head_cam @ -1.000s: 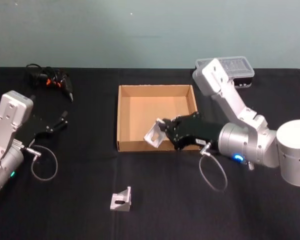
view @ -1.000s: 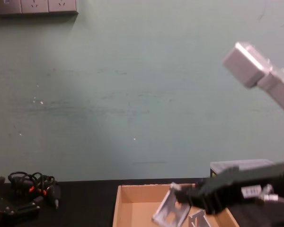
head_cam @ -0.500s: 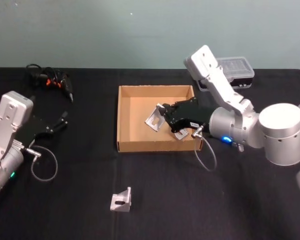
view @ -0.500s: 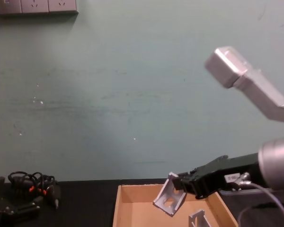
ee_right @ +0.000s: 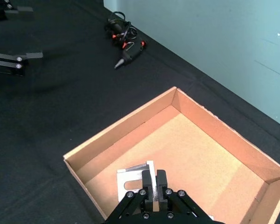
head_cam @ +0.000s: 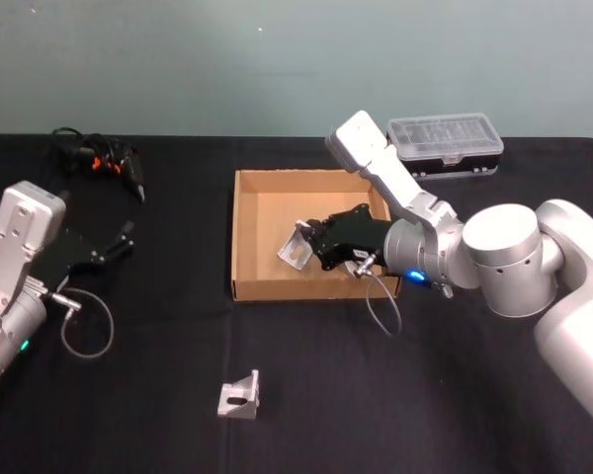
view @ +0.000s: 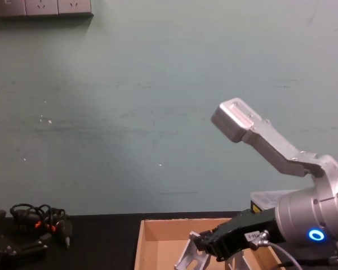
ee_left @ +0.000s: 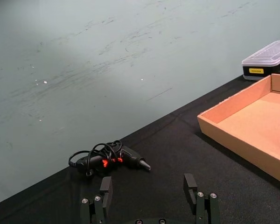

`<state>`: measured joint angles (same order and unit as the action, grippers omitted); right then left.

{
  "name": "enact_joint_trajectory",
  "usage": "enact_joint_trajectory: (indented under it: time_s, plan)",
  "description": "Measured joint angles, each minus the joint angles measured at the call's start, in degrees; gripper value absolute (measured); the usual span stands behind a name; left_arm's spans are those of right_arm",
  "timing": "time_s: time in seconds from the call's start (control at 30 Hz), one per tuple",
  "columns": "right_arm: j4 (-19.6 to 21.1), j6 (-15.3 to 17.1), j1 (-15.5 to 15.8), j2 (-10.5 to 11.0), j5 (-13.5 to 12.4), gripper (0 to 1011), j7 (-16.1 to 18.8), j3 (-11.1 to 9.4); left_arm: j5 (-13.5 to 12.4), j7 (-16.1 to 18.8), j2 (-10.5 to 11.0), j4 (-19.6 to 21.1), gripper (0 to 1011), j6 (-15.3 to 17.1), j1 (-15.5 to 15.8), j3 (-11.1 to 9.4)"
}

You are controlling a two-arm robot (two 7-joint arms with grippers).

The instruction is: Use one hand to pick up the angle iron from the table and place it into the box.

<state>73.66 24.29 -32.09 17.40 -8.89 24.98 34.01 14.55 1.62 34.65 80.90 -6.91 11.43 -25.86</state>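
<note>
Can't see part of the held angle iron (ee_right: pixel 130 182), covered by the right gripper (ee_right: pixel 155 178). Can't see the box (view: pixel 169 232) front in chest view, cut by the bottom edge. Same for the plastic case (ee_left: pixel 268 58), cropped at the left wrist view's side.

Scuffed teal wall (view: pixel 129 84); apparently sockets (view: pixel 42 7) mounted high.

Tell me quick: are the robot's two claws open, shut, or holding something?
Left gripper: open, empty, above the matte black table.
Right gripper: shut on the silver metal angle iron, over the shallow tan cardboard box.
</note>
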Motion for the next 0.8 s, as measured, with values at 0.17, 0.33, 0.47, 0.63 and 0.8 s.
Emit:
enact_joint_trajectory:
  time_s: [0.17,0.33,0.47,0.63,0.8]
  plan:
    - [-2.6,-0.5,-0.9,-1.1,1.3,60,0.2,0.2,0.0,0.0,0.0,0.0,1000,0.0,0.0,0.0]
    - [-4.0,-0.7,-1.2,-1.6,2.1,61,0.3,0.1,0.0,0.0,0.0,0.0,1000,0.0,0.0,0.0]
    - [-4.7,-0.9,-1.3,-1.8,2.7,60,0.6,-0.1,0.0,0.0,0.0,0.0,1000,0.0,0.0,0.0]
    - [-5.1,-1.0,-1.2,-2.1,3.5,68,0.8,-0.6,0.0,0.0,0.0,0.0,1000,0.0,0.0,0.0]
    - [-5.0,-0.9,-0.8,-2.1,4.0,174,0.9,-1.1,0.0,0.0,0.0,0.0,1000,0.0,0.0,0.0]
